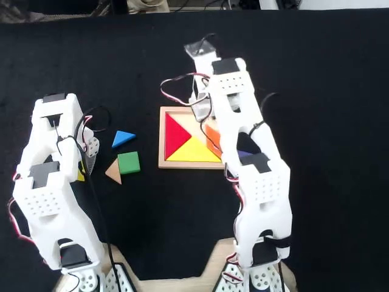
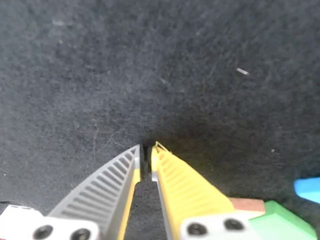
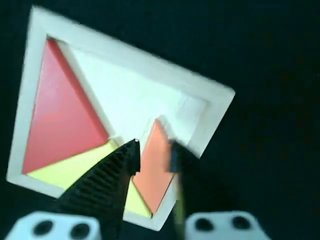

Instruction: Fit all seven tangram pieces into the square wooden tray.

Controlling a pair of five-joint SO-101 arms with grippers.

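Observation:
The square wooden tray (image 1: 162, 137) lies mid-table with a red triangle (image 1: 175, 134) and a yellow triangle (image 1: 193, 152) in it. My right arm (image 1: 234, 103) hangs over the tray's right side. The right gripper (image 3: 154, 147) is closing above the orange piece (image 3: 152, 175), which sits at the tray's right side beside the yellow triangle (image 3: 80, 162). To the tray's left lie a blue triangle (image 1: 123, 139), a green square (image 1: 128, 162) and a tan triangle (image 1: 113, 171). My left gripper (image 2: 145, 149) is shut, with nothing in it, just above the black cloth left of them.
A black cloth (image 1: 328, 91) covers the table. The left arm (image 1: 55, 152) stands at the left edge, with cables trailing beside it. The green square (image 2: 280, 222), tan triangle (image 2: 245, 204) and blue triangle (image 2: 307, 189) lie close beside the left gripper.

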